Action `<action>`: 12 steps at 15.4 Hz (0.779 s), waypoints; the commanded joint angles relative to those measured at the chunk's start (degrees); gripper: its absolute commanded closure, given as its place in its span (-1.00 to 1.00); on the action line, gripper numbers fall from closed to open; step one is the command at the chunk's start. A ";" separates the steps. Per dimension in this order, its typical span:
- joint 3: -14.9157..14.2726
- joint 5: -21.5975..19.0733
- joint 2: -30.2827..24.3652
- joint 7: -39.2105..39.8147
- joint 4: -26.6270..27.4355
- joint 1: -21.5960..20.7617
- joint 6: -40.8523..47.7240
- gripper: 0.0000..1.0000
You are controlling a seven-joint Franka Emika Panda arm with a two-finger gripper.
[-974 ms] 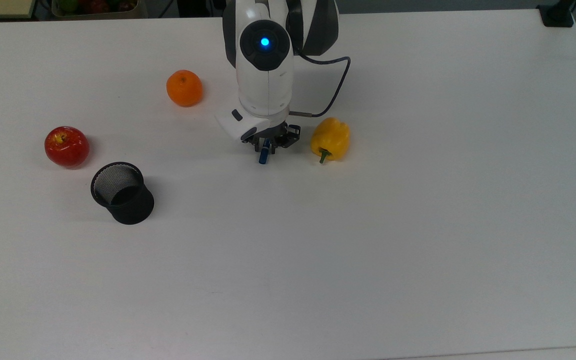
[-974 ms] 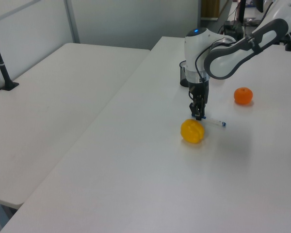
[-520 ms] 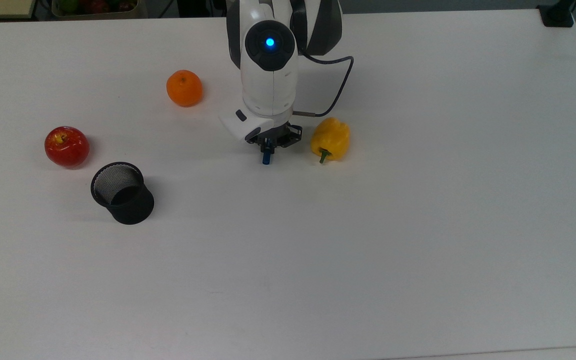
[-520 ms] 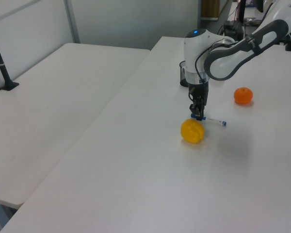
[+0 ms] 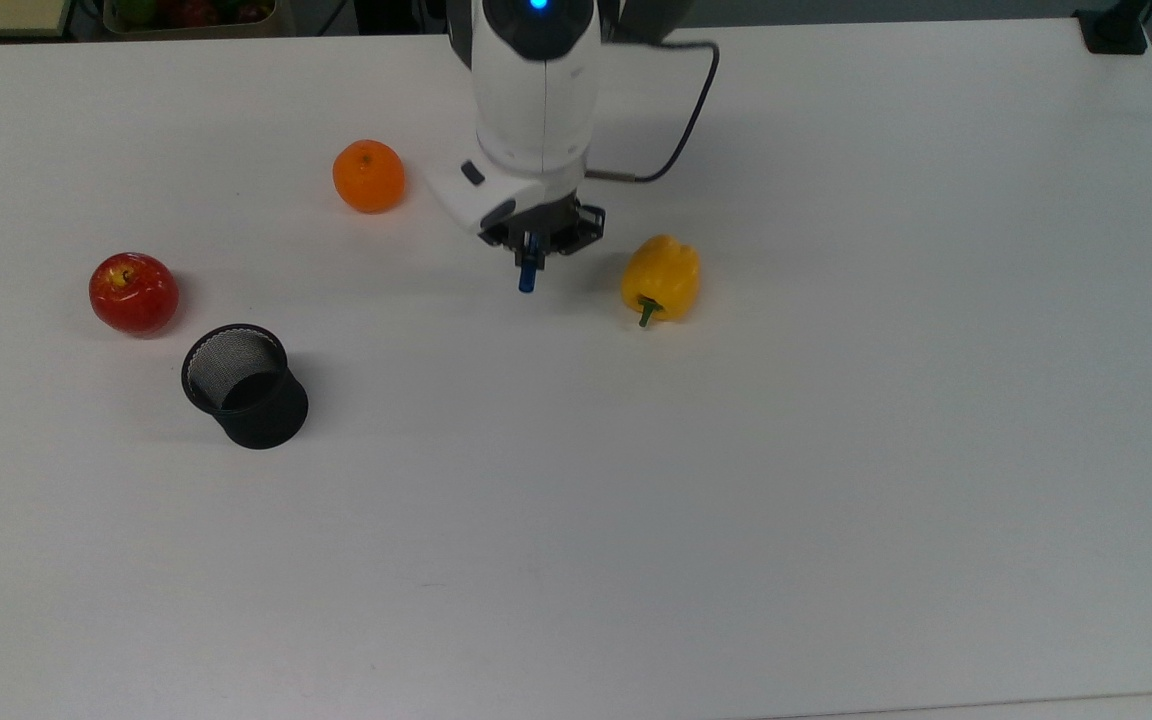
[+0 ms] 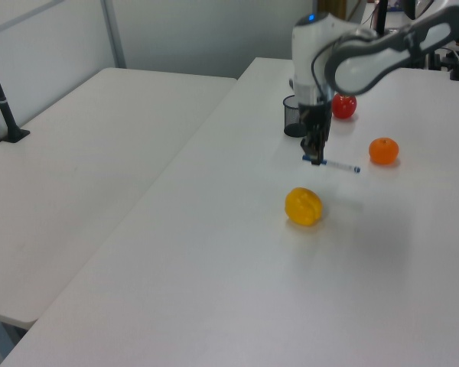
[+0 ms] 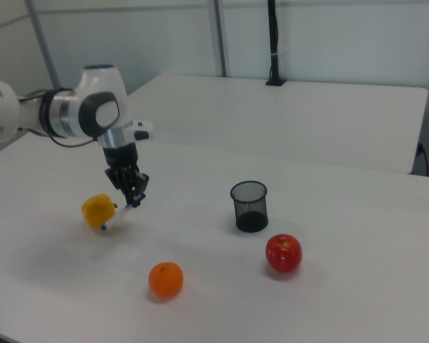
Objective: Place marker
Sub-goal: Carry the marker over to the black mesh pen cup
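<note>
Since a second ago the marker (image 6: 333, 164) has come up off the table with the gripper (image 6: 315, 157); back then it was lying right next to the yellow pepper (image 6: 303, 206), now it's hanging in the air with a clear gap to its own shadow. We've got it pinched near the blue-capped end, jaws closed tight on the barrel, so most of the white body sticks out sideways and droops a little, pointing toward the left view's right and, in the right view, down toward the pepper.

What we reckon matters for the placing: the marker is held roughly level, not upright, and the black mesh cup (image 5: 244, 385) is well off to the top view's left, standing open side up. If the cup is the target, we'd have to tip that long axis toward vertical before dropping it in.

Around that: a red apple (image 5: 133, 292) just beside the cup, an orange (image 5: 368, 176) near the arm. White table (image 5: 836, 450), lots of bare room, with a second table behind.
</note>
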State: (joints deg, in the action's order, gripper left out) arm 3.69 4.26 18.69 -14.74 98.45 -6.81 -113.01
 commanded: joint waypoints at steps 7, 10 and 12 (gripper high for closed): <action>-0.53 0.04 -3.57 3.84 -12.93 1.45 17.38 0.70; -1.66 0.40 -3.48 7.60 -13.89 3.03 17.29 0.70; -4.56 0.31 -3.22 11.73 -14.33 3.21 17.03 0.70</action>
State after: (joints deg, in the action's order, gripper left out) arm 2.59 4.27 14.70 -9.15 86.08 -4.00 -97.17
